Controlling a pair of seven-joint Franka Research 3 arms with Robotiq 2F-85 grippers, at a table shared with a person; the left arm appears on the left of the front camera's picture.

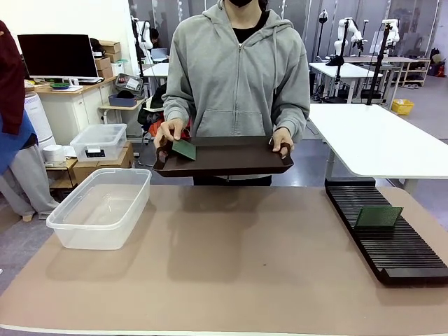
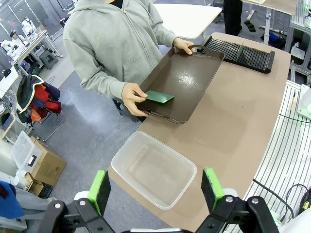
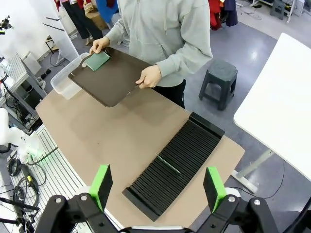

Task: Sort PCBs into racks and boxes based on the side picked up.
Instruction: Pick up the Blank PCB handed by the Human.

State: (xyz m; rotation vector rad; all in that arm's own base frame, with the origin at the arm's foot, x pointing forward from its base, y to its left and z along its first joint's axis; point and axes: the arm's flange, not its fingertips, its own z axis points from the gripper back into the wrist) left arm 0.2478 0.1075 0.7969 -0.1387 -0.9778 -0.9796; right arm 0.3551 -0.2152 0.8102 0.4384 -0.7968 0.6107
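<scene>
Front view: PCB [image 1: 185, 149] on brown tray [image 1: 241, 157] held by person [image 1: 238, 84]; second PCB [image 1: 378, 218] standing in rack [image 1: 395, 248], right of tray. Left gripper [image 2: 155, 188], right gripper [image 3: 158, 187]: jaws spread, empty.

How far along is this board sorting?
Done: one PCB stands in the black rack. In hand: the person holds the brown tray with the second PCB on it. Left: the left gripper and right gripper, both open, have not yet picked it up.
</scene>
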